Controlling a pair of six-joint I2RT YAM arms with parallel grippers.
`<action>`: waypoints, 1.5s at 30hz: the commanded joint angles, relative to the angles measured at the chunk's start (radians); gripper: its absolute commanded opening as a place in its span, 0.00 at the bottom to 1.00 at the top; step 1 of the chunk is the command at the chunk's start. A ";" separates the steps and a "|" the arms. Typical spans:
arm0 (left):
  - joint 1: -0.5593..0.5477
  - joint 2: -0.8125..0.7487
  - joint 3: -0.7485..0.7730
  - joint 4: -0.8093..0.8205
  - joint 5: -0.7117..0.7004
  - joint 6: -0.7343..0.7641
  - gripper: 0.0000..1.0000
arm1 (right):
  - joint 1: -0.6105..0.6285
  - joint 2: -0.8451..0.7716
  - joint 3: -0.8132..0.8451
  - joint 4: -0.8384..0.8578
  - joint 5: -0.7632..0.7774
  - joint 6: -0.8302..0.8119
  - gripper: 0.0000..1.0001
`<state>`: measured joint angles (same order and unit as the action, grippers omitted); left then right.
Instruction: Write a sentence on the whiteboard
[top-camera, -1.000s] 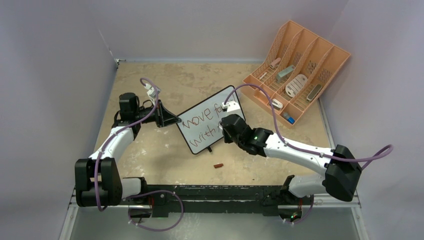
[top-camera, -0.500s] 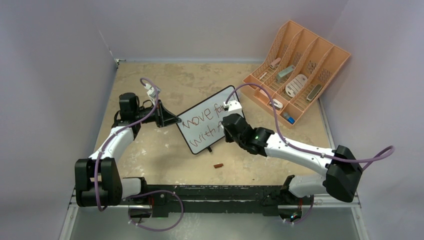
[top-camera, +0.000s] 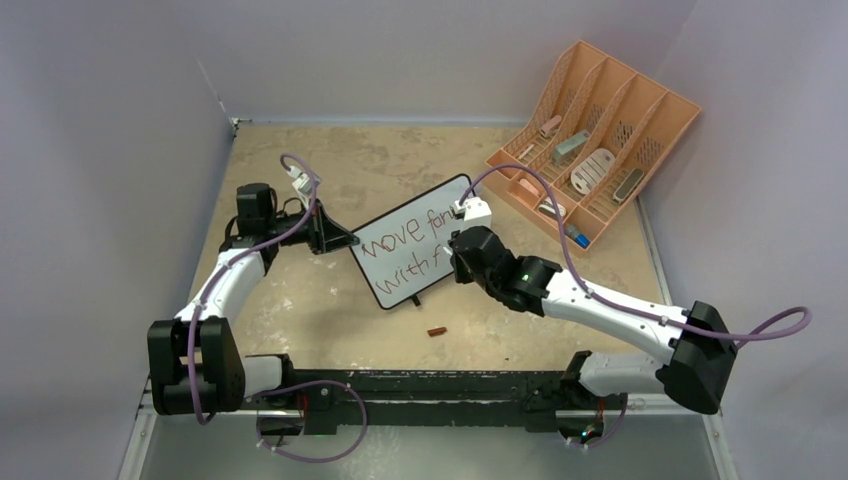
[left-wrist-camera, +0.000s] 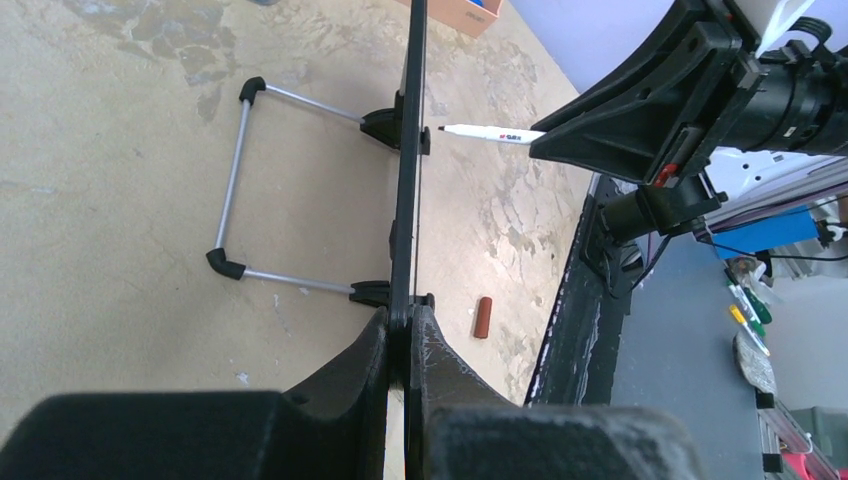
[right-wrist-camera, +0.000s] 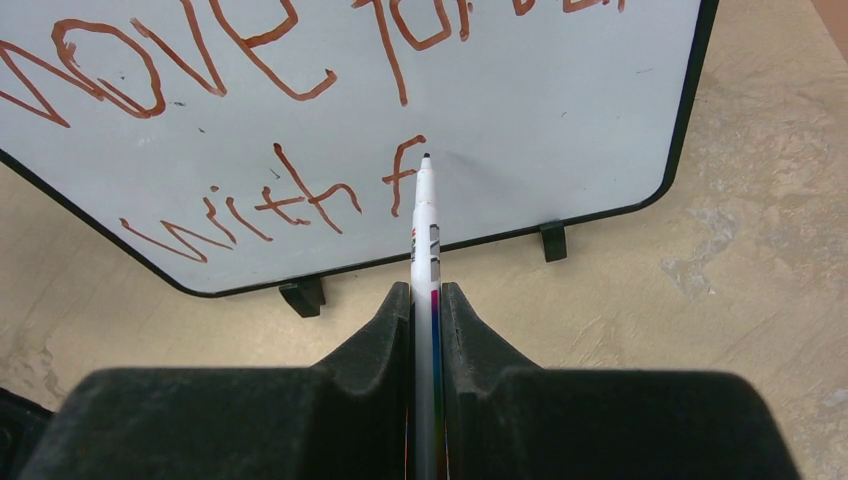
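Two grippers work one small white rectangular whiteboard (top-camera: 405, 250) with a thin black rounded-corner frame. It stands near table centre in the top view, its long side running 8 to 2 o'clock. Red-brown handwriting reads "move for" on the upper line and "with f" on the lower.

Left gripper (top-camera: 338, 240) sits at the board's 9 o'clock corner, with matte black fingers (left-wrist-camera: 350, 370) pressed together on the frame edge, pinching it. The left wrist view shows the board edge-on, with a grey wire stand (left-wrist-camera: 232, 190) on black elbows lying on the table behind it.

Right gripper (top-camera: 460, 265) is at the board's 4 o'clock and clamped on a slim white marker pen (right-wrist-camera: 424, 230). The pen's tip is beside the lower "f"; whether it touches the board cannot be told.

Tan, mottled, scuffed tabletop (top-camera: 300, 300) stretches from the board's 12 o'clock edge to the pale lilac back wall, and also runs out toward 7 o'clock. A small red-brown cylinder (top-camera: 437, 331) lies at 6 o'clock, apart from the board's black feet. A peach slotted plastic desk organizer (top-camera: 600, 130) sits at 2 o'clock, near the board's far corner but not touching it.
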<state>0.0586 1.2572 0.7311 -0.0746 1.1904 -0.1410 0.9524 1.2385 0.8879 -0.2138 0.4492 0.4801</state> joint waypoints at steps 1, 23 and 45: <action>0.012 -0.020 0.047 -0.099 -0.075 0.081 0.00 | -0.004 -0.035 0.003 -0.005 -0.012 -0.008 0.00; 0.016 -0.042 0.032 -0.057 -0.038 0.062 0.00 | -0.005 -0.001 -0.024 0.016 0.010 0.030 0.00; 0.015 -0.041 0.030 -0.048 -0.034 0.058 0.00 | -0.004 0.035 -0.003 0.050 0.028 0.017 0.00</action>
<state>0.0589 1.2362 0.7555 -0.1505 1.1538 -0.0864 0.9524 1.2716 0.8631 -0.1963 0.4362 0.4969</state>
